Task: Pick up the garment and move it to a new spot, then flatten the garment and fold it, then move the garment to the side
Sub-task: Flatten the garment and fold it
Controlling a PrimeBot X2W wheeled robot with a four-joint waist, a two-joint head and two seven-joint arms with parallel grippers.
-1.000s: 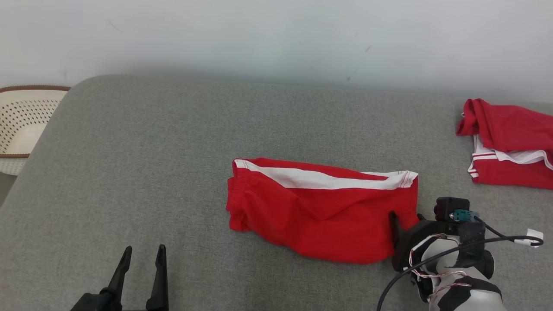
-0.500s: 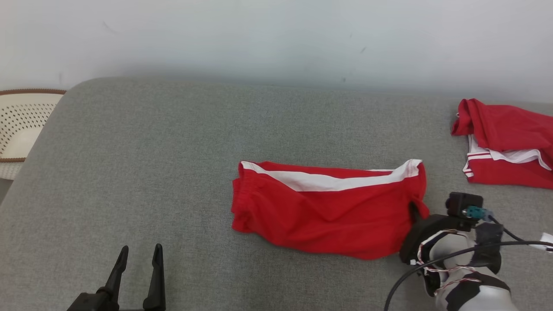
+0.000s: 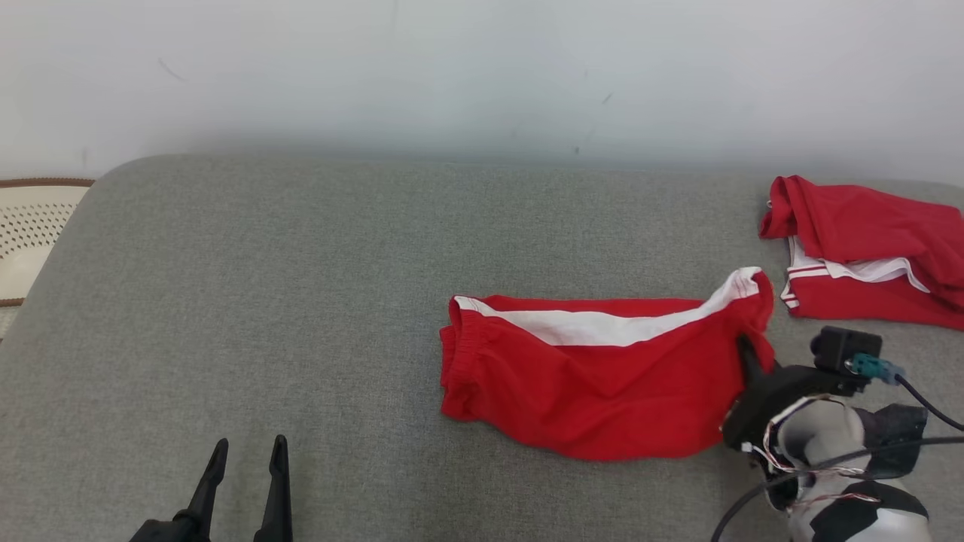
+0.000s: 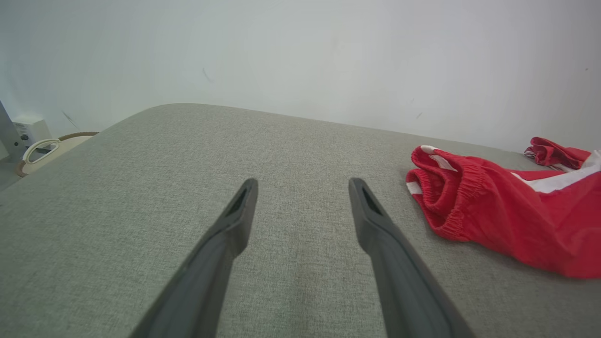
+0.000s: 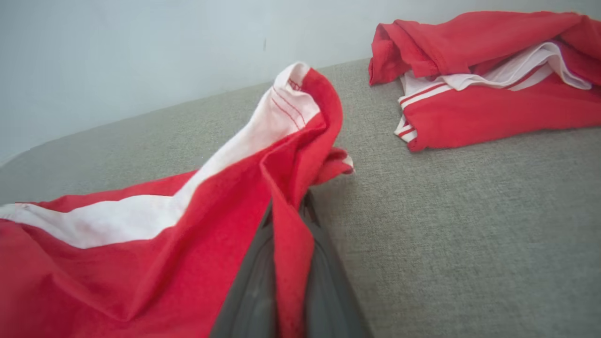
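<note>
The garment (image 3: 595,376), folded red shorts with a white stripe, lies right of centre on the grey padded table (image 3: 301,286). My right gripper (image 3: 748,352) is shut on its right edge, lifting that corner a little. In the right wrist view the red cloth (image 5: 288,206) is pinched between the two dark fingers (image 5: 253,286). My left gripper (image 3: 245,452) stands open at the lower left, well clear of the garment. The left wrist view has the garment's elastic waistband (image 4: 450,192) to the right of the open left gripper (image 4: 303,185).
A second red and white garment (image 3: 866,256) lies bunched at the table's far right, close to the held corner. A pale perforated basket (image 3: 30,233) stands off the table's left edge. A light wall runs behind the table. A cable (image 3: 926,403) trails from my right wrist.
My right gripper shut on the garment's right edge and drew it right and up, raising that corner. The head camera has shifted, so the whole scene sits differently. The left gripper kept its place.
</note>
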